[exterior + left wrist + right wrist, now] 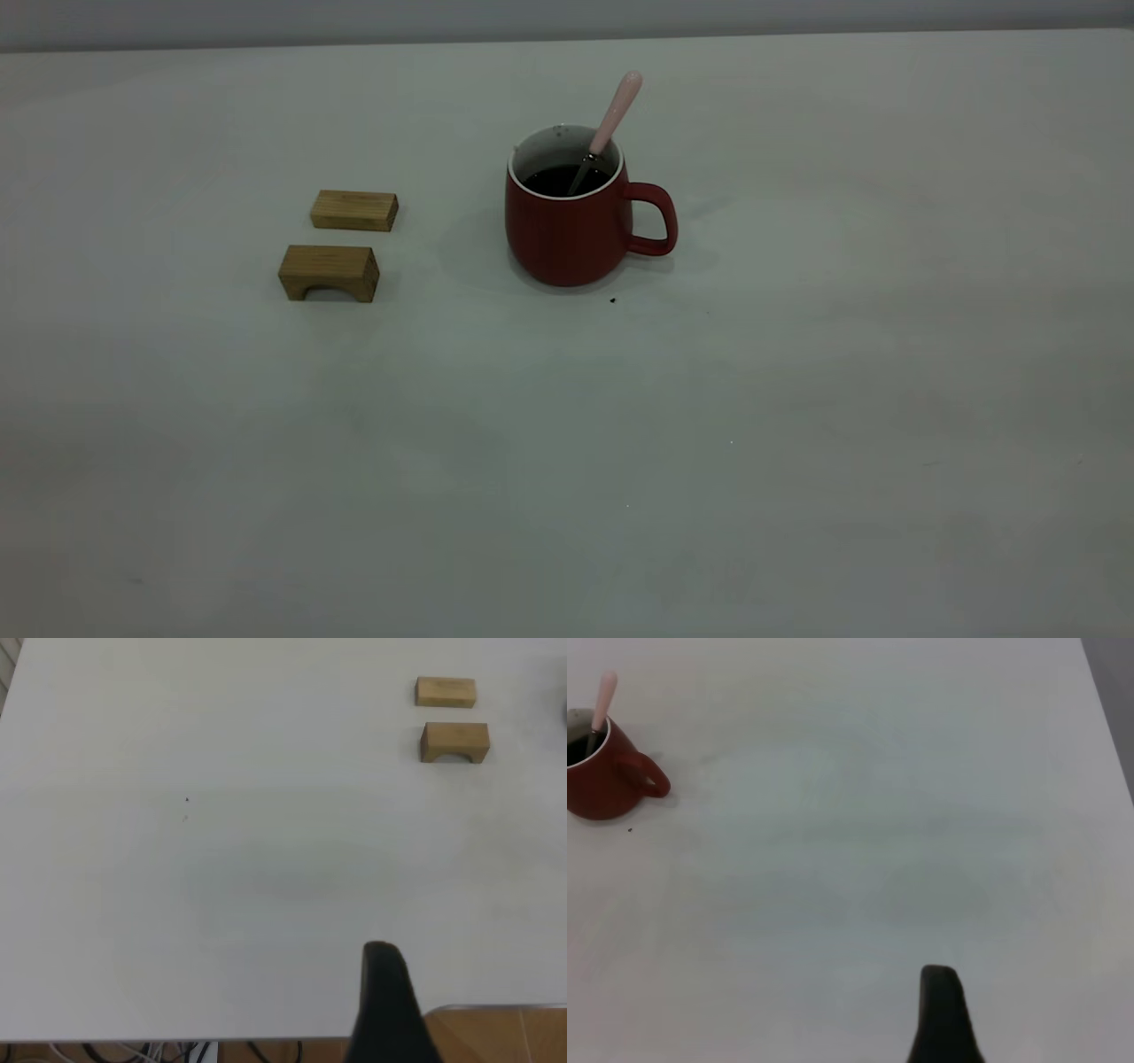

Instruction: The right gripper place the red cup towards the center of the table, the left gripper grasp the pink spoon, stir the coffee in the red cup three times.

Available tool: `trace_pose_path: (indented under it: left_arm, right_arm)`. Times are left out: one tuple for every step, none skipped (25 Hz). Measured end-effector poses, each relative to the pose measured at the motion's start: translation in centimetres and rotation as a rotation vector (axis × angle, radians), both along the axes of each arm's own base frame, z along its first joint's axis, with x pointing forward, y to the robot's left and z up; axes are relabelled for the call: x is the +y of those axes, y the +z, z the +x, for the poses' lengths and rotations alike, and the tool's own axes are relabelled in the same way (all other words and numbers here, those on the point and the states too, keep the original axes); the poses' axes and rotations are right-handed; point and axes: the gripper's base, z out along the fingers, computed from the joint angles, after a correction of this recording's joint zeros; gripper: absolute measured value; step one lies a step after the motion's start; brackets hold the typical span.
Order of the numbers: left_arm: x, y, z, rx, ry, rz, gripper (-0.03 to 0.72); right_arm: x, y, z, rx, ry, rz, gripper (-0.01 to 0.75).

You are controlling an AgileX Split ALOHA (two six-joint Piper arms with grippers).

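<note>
Standing upright near the centre of the broad pale grey-white table (797,443), the rounded dark-red mug (567,232) holds dark coffee (560,180); the slim pink-handled spoon (611,120) leans inside, its handle past the rim. Two wooden blocks (341,244) lie to its left. Neither gripper touches anything; only one black fingertip shows per wrist view, perhaps parked at the table's edge, so cannot tell whether their jaws gape

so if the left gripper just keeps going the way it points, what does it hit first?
Probably nothing but bare table. The left gripper sits at the near edge; the two wooden blocks lie off to one side of its line. Depth is unclear.
</note>
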Motion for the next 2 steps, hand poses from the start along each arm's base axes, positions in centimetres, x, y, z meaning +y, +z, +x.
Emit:
trace_pose_path:
  left_arm:
    - [0.00,0.00,0.00,0.000,0.000,0.000,0.571]
    - [0.00,0.00,0.00,0.000,0.000,0.000,0.571]
  right_arm:
    - [0.00,0.00,0.00,0.000,0.000,0.000,0.582]
    - [0.00,0.00,0.00,0.000,0.000,0.000,0.582]
